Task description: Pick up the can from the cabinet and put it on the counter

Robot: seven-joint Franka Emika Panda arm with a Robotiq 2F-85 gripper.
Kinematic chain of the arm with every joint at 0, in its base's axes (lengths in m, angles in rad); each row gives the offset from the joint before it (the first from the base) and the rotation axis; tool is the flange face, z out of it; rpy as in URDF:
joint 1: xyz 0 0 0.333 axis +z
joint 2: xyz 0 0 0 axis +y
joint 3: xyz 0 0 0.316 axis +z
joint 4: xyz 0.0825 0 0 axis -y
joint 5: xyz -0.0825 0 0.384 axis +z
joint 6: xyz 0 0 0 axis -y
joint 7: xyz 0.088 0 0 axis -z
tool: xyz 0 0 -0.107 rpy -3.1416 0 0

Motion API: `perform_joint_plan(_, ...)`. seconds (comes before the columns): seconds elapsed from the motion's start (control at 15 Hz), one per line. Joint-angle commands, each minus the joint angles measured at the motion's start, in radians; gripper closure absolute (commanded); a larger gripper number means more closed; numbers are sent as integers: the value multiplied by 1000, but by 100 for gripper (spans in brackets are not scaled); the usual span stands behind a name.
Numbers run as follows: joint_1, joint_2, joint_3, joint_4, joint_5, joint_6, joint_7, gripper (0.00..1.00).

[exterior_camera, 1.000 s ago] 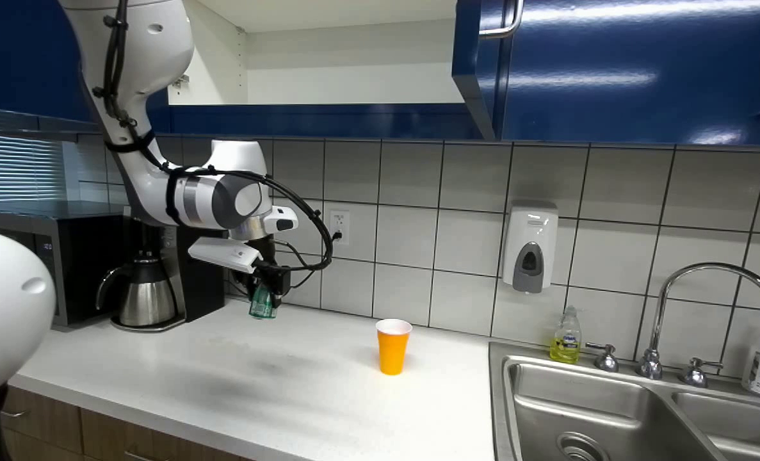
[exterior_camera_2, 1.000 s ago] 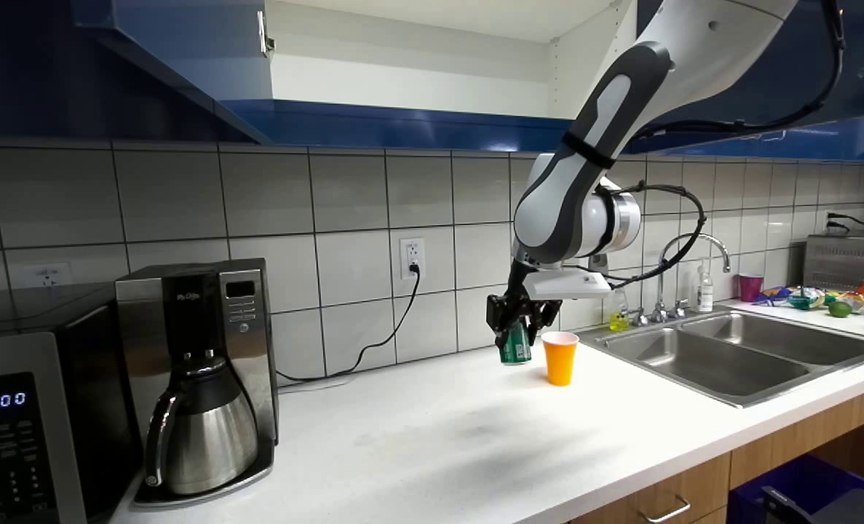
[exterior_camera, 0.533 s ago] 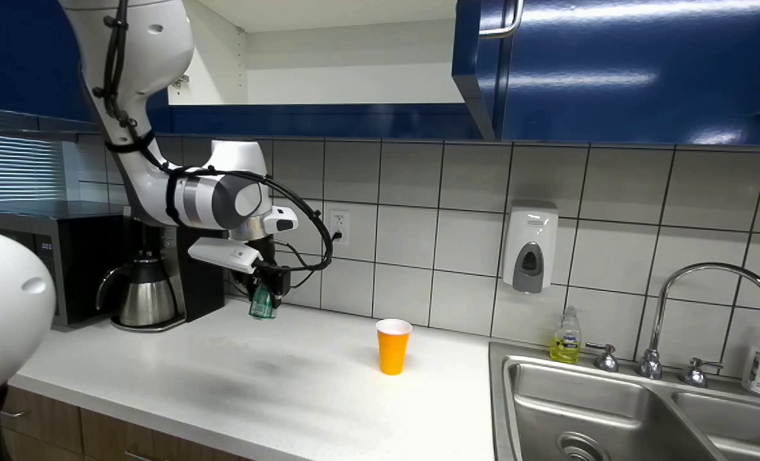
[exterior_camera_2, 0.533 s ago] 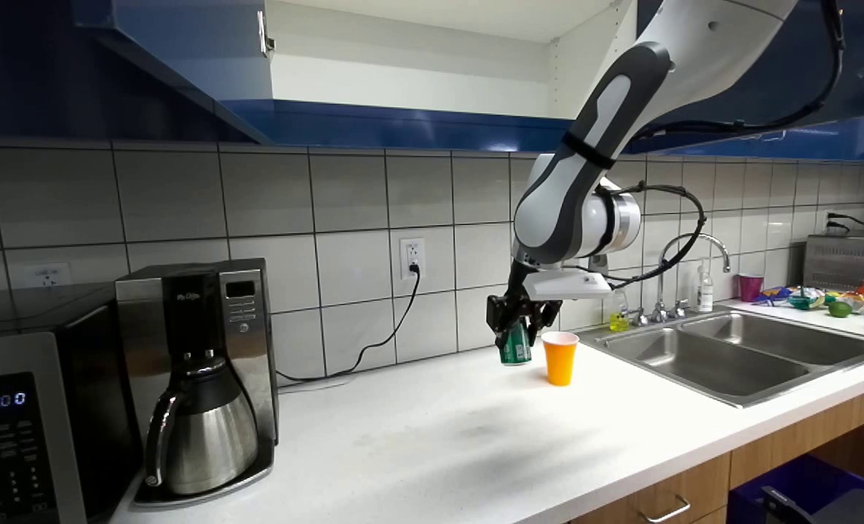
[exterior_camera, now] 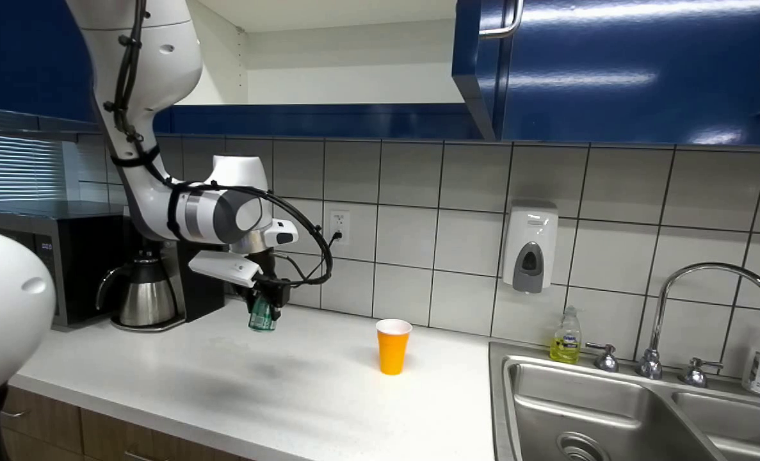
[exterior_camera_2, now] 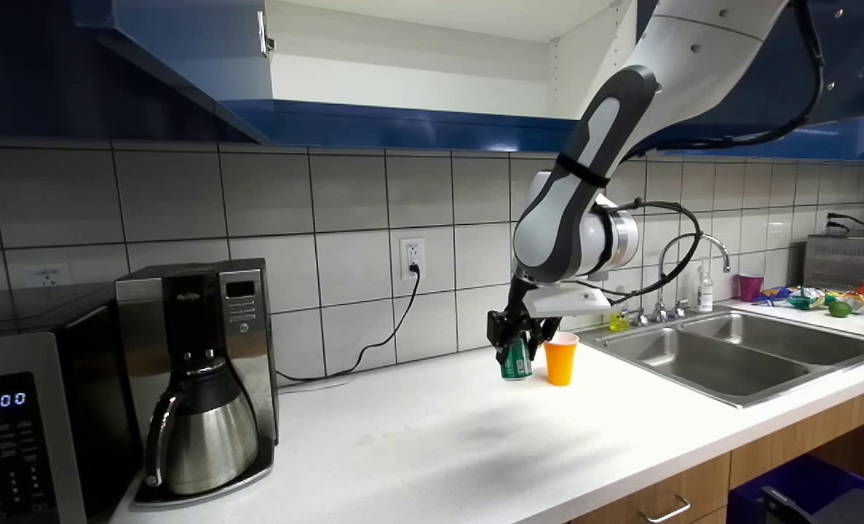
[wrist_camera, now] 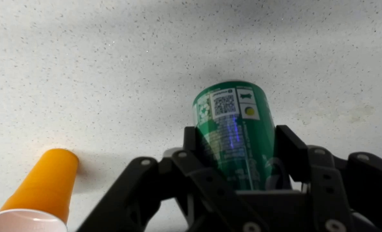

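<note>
My gripper (wrist_camera: 236, 132) is shut on the green can (wrist_camera: 234, 106), with one finger on each side of it. In both exterior views, the gripper (exterior_camera: 264, 305) (exterior_camera_2: 517, 349) points down and holds the can (exterior_camera: 262, 318) (exterior_camera_2: 517, 364) nearly upright, low over the back part of the white counter (exterior_camera: 328, 410) (exterior_camera_2: 402, 444). The can's upper end is hidden between the fingers. Its bottom does not touch the counter. The blue cabinet (exterior_camera: 328, 120) (exterior_camera_2: 417, 126) stands open above, its pale interior visible in both exterior views.
An orange cup (exterior_camera: 392, 349) (exterior_camera_2: 560, 360) (wrist_camera: 46, 183) stands on the counter near the can. A steel sink (exterior_camera: 501, 397) (exterior_camera_2: 737, 389) lies beyond the cup. A coffee maker (exterior_camera_2: 246, 349) and microwave (exterior_camera_2: 46, 378) stand at the opposite end. An open cabinet door (exterior_camera: 479, 70) hangs above.
The arm, gripper and held can have moved down a little toward the counter. The two earlier moments look the same. The cup has not moved.
</note>
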Motion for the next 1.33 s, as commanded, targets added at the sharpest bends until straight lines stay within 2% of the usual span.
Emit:
perform_joint_plan(0.0, -6, 47, 10, 28, 13, 49, -7, 62)
perform_joint_plan(0.8, 2, 251, 2, 131, 25, 206, -4, 62)
perform_joint_plan(1.27, 60, 364, -56, 193, 29, 299, 3, 62)
